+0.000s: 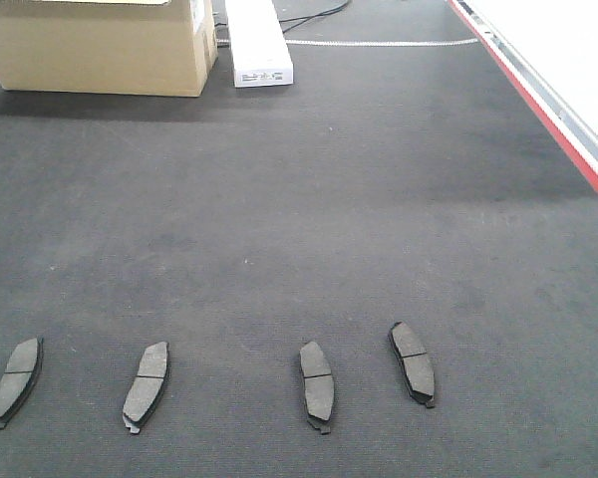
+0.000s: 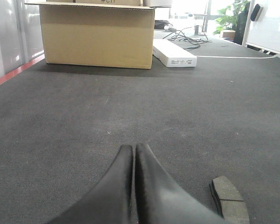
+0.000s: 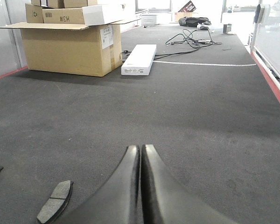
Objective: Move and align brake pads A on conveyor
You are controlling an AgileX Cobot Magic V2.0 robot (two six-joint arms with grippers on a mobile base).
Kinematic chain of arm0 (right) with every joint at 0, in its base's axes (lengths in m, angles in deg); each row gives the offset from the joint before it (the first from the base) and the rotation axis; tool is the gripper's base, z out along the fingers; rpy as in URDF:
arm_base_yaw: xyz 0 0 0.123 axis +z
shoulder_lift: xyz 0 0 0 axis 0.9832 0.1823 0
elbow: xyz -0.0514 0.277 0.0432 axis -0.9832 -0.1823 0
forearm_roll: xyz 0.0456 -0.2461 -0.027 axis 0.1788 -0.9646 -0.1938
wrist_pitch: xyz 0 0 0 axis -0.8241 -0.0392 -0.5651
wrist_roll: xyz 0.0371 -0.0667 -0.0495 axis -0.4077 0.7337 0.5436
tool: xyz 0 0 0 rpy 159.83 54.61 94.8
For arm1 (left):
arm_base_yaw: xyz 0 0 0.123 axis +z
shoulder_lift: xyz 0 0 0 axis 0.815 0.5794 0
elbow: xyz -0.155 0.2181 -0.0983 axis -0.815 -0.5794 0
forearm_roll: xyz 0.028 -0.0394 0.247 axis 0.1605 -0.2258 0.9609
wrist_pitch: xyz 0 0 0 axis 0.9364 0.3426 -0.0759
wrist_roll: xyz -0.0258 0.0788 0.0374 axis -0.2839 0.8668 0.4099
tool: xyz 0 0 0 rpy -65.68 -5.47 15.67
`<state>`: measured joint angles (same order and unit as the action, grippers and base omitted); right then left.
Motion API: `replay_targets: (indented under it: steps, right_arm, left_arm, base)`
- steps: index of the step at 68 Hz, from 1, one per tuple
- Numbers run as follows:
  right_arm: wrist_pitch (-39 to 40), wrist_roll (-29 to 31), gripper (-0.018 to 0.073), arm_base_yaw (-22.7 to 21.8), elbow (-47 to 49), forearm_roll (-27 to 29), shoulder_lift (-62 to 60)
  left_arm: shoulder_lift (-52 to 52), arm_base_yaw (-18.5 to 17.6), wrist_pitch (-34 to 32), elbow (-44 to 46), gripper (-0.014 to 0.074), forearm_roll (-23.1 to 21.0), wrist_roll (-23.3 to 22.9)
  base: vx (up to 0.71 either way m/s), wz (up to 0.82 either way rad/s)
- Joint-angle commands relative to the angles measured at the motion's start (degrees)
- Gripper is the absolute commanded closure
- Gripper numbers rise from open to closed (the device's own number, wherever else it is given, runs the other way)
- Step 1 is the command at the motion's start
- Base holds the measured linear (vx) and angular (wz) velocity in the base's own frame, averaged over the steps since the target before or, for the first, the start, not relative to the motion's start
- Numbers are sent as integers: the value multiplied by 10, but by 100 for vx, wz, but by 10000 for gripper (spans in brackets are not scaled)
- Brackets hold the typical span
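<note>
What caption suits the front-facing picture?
Four flat dark-grey brake pads lie in a loose row on the dark fabric conveyor belt.

Only the grippers of the robot show, one in each wrist view. The left gripper (image 2: 134, 148) has two black fingers (image 2: 151, 186), smooth and glossy, broad at the base and tapering to rounded tips, with a thin dark seam between them. The right gripper (image 3: 140, 148) is of the same make: two glossy black tapered fingers (image 3: 161, 191) carrying soft grey reflections. No cables, screws or markings are visible on either.
</note>
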<state>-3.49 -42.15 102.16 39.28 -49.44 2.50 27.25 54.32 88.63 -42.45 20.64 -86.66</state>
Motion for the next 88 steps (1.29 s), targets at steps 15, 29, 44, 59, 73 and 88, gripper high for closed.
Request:
replay_targets:
  steps: [15,29,44,59,73,88]
  right_arm:
    - [47,5,571,-23,11,-9,10]
    - [98,51,571,-178,-38,55,10]
    - [167,125,571,-273,-113,124,-11]
    - [241,125,571,-272,-203,89,-47]
    - [329,125,571,-272,-263,98,-47]
    - [337,129,571,-272,-263,97,-47]
  left_arm:
    - [-9,-3,-37,-10,602,0,0]
    - [-9,-3,-37,-10,602,0,0]
    - [-9,-3,-37,-10,602,0,0]
    - [-9,-3,-37,-10,602,0,0]
    - [-9,-3,-37,-10,602,0,0]
    - [-9,-3,-37,-10,602,0,0]
  base:
    - [0,0]
    - [0,0]
    - [0,0]
    - [0,0]
    - [0,0]
    - [0,0]
